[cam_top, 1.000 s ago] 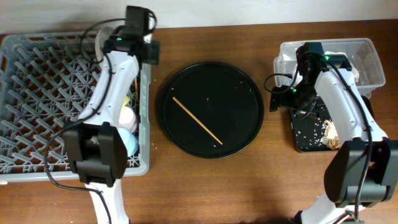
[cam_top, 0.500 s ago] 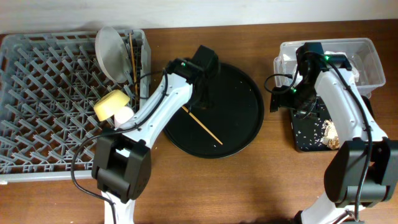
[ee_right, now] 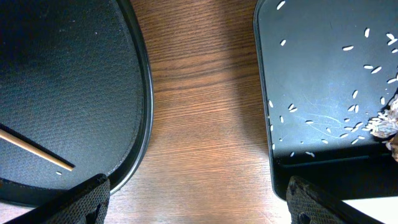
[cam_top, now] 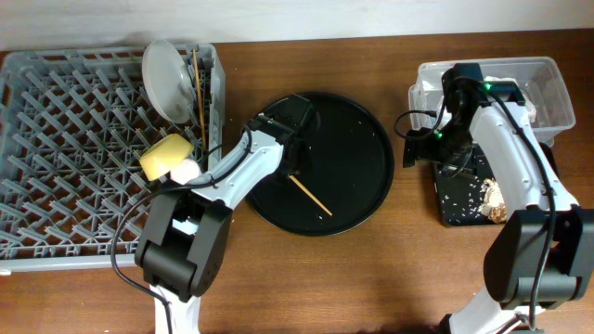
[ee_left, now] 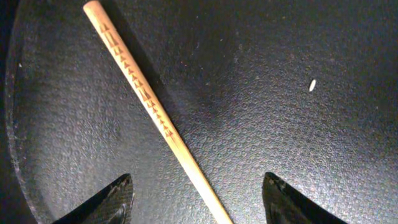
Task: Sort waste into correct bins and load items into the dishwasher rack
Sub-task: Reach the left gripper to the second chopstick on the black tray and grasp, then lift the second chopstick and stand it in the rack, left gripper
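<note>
Wooden table (cam_top: 371, 278); round black tray (cam_top: 353, 139) centre, chopstick (cam_top: 312, 197) on it

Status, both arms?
Left gripper open over chopstick on round tray. Right gripper open, empty, beside black bin. Nothing blocking chopstick.

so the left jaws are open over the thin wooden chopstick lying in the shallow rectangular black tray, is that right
Only the tray is wrong. The thin wooden chopstick lies in the large round black tray at the middle of the table, as the overhead view shows. The rest holds: the left wrist view shows the left jaws open, one on either side of the chopstick.
</note>
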`<act>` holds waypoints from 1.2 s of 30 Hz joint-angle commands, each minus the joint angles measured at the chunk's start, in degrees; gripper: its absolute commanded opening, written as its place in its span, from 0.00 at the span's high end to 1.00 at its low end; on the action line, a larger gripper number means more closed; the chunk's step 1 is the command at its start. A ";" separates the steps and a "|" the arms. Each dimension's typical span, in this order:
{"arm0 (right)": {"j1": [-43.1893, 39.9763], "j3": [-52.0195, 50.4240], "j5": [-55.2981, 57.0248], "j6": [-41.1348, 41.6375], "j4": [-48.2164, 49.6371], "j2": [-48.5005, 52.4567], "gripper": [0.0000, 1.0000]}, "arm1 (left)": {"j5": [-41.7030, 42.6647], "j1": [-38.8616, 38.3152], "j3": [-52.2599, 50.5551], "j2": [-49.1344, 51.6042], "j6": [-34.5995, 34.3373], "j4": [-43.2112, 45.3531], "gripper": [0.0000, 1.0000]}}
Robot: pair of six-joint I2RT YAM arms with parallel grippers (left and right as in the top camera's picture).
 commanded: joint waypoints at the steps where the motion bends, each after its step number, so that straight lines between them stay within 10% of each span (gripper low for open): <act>1: -0.07 0.63 0.70 -0.55 -0.11 -1.31 0.08 | 0.66 -0.22 -1.64 0.96 -4.79 0.11 0.36; 5: -0.07 0.63 0.70 -0.55 -0.11 -1.31 0.08 | 1.31 -0.22 -2.10 2.73 -6.32 0.15 0.43; 10: -0.07 0.63 0.70 -0.55 -0.11 -1.31 0.08 | 1.66 -0.04 -2.10 2.80 -6.29 0.63 0.79; 19: -0.07 0.63 0.72 -0.55 -0.09 -1.31 0.08 | 1.73 -0.07 -2.10 2.93 -6.25 0.55 0.99; 26: -0.07 0.63 0.74 -0.57 -0.04 -1.31 0.08 | 4.33 0.17 -1.03 2.91 -1.07 0.52 0.99; 36: -0.07 0.63 1.77 -0.55 -0.09 -1.31 0.08 | 3.67 1.31 21.11 2.91 28.37 -11.61 0.98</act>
